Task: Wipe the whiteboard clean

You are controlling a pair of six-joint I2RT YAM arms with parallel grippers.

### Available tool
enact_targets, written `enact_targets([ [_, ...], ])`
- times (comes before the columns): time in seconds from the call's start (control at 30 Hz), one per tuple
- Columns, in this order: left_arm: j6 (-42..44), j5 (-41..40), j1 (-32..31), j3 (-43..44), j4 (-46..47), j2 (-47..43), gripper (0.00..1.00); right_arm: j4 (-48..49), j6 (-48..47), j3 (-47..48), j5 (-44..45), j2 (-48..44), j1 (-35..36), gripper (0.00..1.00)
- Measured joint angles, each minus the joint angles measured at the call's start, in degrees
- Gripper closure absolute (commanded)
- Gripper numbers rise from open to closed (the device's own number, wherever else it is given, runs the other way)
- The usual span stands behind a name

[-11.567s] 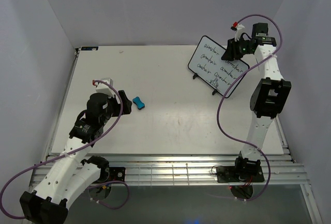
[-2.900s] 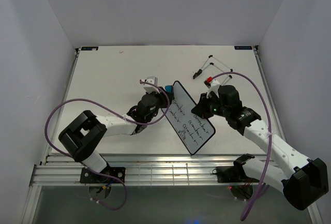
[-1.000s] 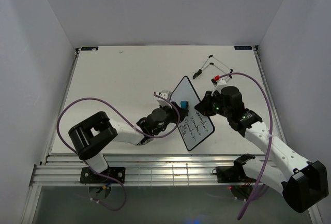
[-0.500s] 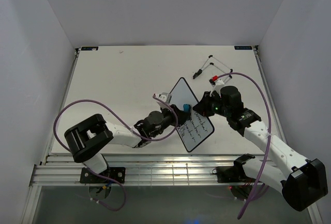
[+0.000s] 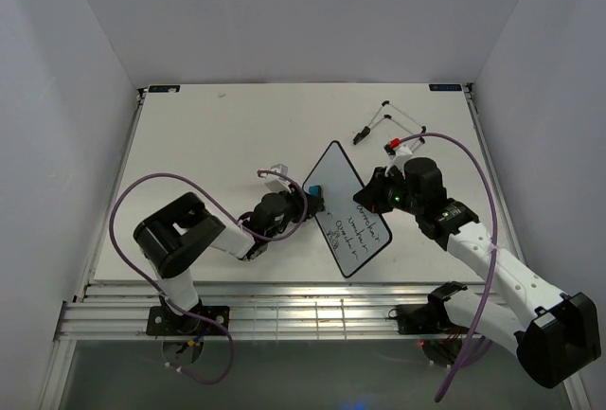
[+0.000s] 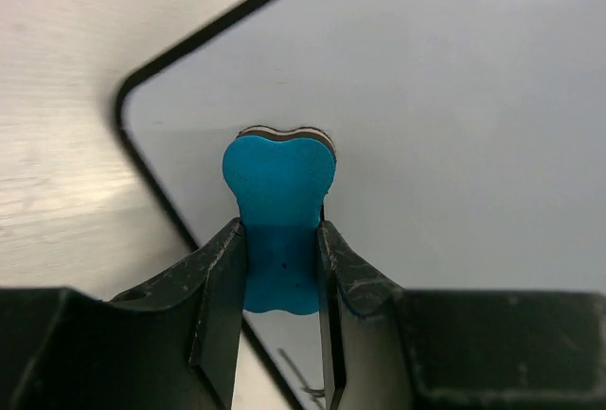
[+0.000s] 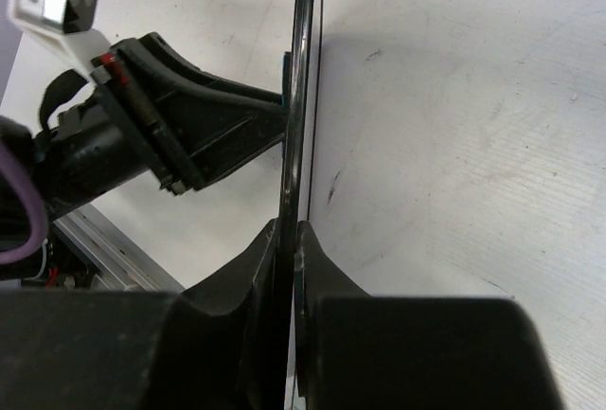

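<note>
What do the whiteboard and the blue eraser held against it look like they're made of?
The whiteboard: smooth glossy white face, probably a coated or laminated sheet, since a lamp glare reflects off it; its thin black frame looks like plastic. The eraser: matte blue body, seemingly foam, with thin darker layers at its far edge, possibly felt.

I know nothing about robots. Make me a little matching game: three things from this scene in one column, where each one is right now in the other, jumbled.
Things:
1. small white glossy board with thin black frame
2. blue bone-shaped foam eraser
3. black wire stand

Places:
A. pinched in the left arm's jaws, touching the board
B. by itself near the far right of the table, holding nothing
C. clamped by its edge in the right arm's jaws

Pairs: 1-C, 2-A, 3-B
</note>
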Motion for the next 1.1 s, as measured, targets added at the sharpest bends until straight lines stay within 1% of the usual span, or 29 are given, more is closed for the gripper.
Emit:
enact_targets([
  [0.17, -1.3, -0.7, 2.6, -0.1, -1.8, 3.7, 1.00, -0.2, 0.3, 0.0, -0.3, -0.4, 0.0, 0.92],
  [0.33, -2.4, 1.4, 3.8, 0.6, -1.2, 5.0, 1.00, -0.2, 0.5, 0.0, -0.3, -0.7, 0.0, 0.92],
  [0.63, 0.9, 6.7, 5.2, 1.8, -2.8, 4.5, 1.00, 0.0, 0.6, -0.2, -0.2, -0.8, 0.0, 0.92],
  [0.73, 1.8, 6.9, 4.8, 1.8, -4.3, 3.3, 1.00, 0.1, 0.5, -0.2, -0.2, -0.7, 0.0, 0.92],
  [0.9, 2.8, 6.3, 2.2, 1.8, -6.6, 1.0, 1.00, 0.5, 0.5, -0.2, -0.1, -0.3, 0.0, 0.92],
  [1.1, 3.6, 4.1, -1.0, 1.8, -6.8, -0.1, 1.00, 1.3, 0.8, -0.2, 0.8, 0.4, 0.0, 0.92],
])
